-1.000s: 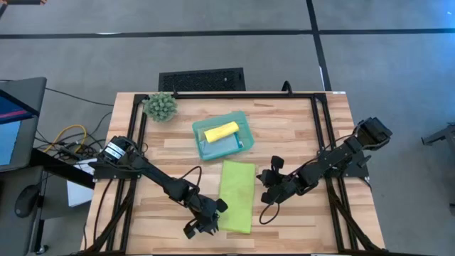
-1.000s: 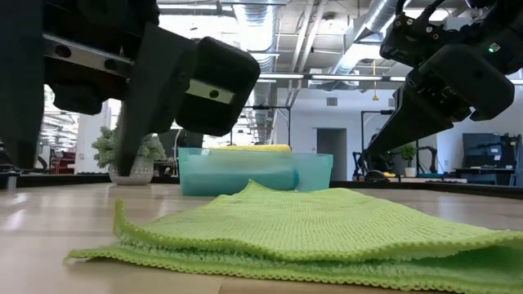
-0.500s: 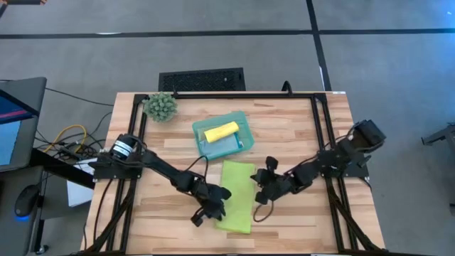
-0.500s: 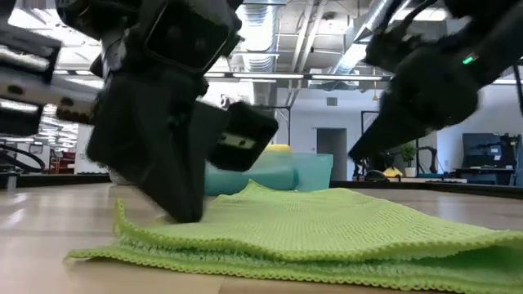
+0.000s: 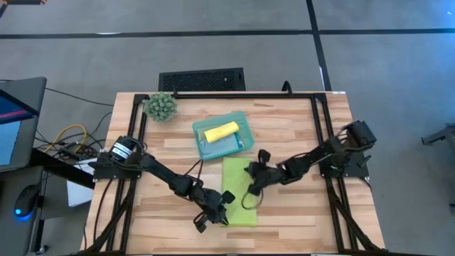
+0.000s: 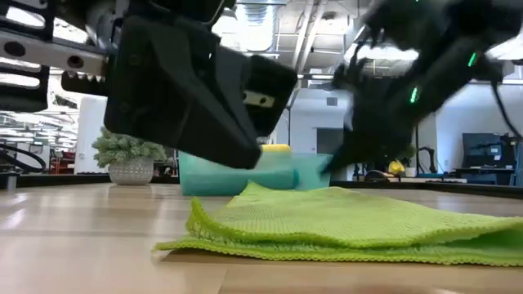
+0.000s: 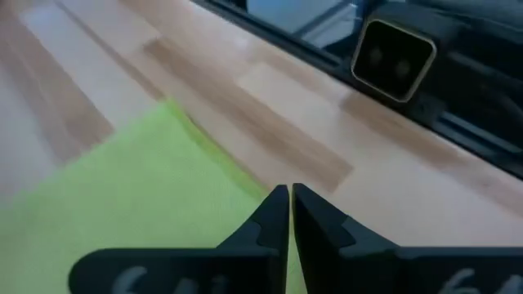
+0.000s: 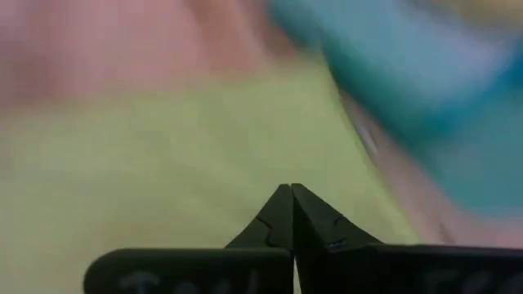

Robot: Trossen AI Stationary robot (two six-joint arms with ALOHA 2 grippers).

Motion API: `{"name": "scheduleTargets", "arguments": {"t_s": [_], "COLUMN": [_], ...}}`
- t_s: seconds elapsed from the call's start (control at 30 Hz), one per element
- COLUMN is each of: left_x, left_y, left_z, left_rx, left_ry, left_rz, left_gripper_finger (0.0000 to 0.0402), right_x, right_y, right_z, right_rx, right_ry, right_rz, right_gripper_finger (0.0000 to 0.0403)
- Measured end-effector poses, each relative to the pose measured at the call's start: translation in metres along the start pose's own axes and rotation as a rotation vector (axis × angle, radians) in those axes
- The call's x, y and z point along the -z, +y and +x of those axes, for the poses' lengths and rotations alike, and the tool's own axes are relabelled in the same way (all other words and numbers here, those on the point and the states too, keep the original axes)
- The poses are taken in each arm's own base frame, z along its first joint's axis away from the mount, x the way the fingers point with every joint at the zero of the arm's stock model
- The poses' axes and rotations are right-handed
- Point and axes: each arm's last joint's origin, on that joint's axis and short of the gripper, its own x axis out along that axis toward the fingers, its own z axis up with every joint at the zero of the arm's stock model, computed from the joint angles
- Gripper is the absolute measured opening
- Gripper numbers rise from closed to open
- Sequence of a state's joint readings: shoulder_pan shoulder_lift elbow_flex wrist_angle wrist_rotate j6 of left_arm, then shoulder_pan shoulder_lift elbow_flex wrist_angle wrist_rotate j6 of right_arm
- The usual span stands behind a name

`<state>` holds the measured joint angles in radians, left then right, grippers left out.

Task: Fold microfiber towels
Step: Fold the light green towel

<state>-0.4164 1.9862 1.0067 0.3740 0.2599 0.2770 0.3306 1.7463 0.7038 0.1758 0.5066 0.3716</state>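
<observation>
Both grippers inward over lime green towel (image 5: pixel 238 192); fingers together, grip on cloth perhaps.

A teal plastic tray (image 5: pixel 243 126) sits at the wooden table's (image 5: pixel 284 121) centre; a spiky green plant ball (image 5: pixel 161 106) occupies its upper-left corner.

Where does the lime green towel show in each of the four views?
High view: lime green towel at centre, below the teal tray.
Low view: it fills the foreground, tray behind.
Left wrist view: lower left.
Right wrist view: across the middle.
Shared landmark: the table.
</observation>
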Motion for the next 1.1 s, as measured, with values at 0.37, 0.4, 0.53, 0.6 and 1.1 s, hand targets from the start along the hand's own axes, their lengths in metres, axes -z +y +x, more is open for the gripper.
{"name": "scheduleTargets", "arguments": {"t_s": [0.37,0.4,0.53,0.6,1.1], "left_x": [0.000,0.000,0.001,0.002,0.005], "left_y": [0.002,0.002,0.001,0.001,0.002], "left_z": [-0.002,-0.002,-0.002,-0.002,-0.003], "left_rx": [-0.141,-0.151,-0.151,-0.150,-0.158], "left_ry": [0.058,0.062,0.071,0.083,0.112], "left_rz": [-0.006,-0.008,-0.010,-0.013,-0.008], "left_gripper_finger": [0.0011,0.0011,0.0011,0.0011,0.0011], "right_x": [-0.004,-0.002,0.005,0.009,-0.001], "right_y": [0.048,0.052,0.059,0.061,0.076], "right_z": [-0.046,-0.044,-0.032,-0.026,-0.025], "right_rx": [-0.208,-0.214,-0.221,-0.218,-0.243], "right_ry": [-0.183,-0.185,-0.212,-0.216,-0.260], "right_rz": [-0.168,-0.184,-0.229,-0.244,-0.274], "right_gripper_finger": [0.0030,0.0033,0.0043,0.0049,0.0170]}}
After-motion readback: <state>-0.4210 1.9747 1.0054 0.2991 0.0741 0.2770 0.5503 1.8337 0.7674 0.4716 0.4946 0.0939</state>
